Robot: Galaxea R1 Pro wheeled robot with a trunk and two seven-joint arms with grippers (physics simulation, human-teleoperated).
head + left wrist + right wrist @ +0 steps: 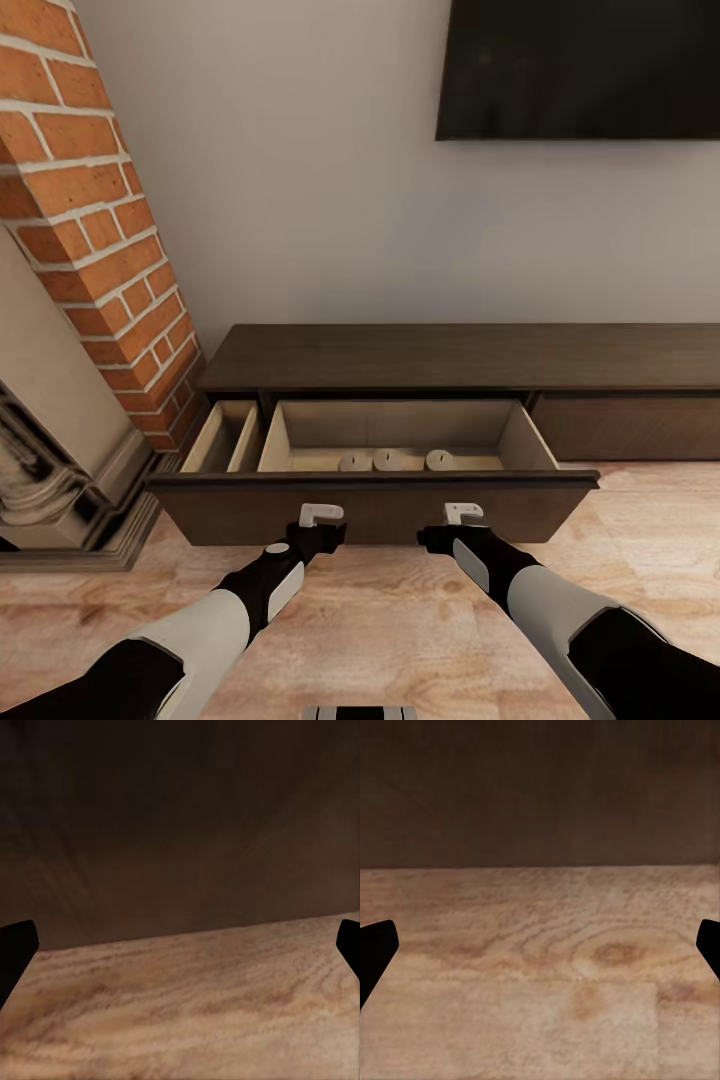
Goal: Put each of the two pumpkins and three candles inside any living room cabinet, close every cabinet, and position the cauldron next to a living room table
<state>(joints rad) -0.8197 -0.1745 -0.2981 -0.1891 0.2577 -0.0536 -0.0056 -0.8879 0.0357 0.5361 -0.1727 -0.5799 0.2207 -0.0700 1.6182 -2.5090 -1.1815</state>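
A: Setting: a light wood plank floor [400, 610] runs up to a pale grey wall, with a red brick fireplace column [95, 220] at the left and a black wall-mounted TV screen [580, 65] at the upper right.

B: Location of the cabinet?

A: The long, low, dark brown wooden cabinet [460, 358] stands against the wall below the screen. Its wide drawer [375, 500] is pulled out toward the robot, the pale interior exposed. A narrower compartment sits at the drawer's left end, divided off by a partition.

B: Contents?

A: Three short, stubby grey-tan candles [397, 460] stand in a row near the front wall of the main compartment, close beside one another. The rest of that compartment's visible floor is empty.

B: Arm positions?

A: Both arms reach forward at floor level toward the dark drawer front. The left gripper [320, 518] and the right gripper [462, 516] lie just at the front panel, side by side and apart from each other. Actual contact with the panel cannot be confirmed.

B: Jaw condition?

A: In the left wrist view the black fingertips [15, 945] sit at opposite edges of the frame, so the jaws are spread wide with nothing between them. The right wrist view shows the same arrangement of fingertips [375, 945]. Each wrist view faces the dark panel above the plank floor.
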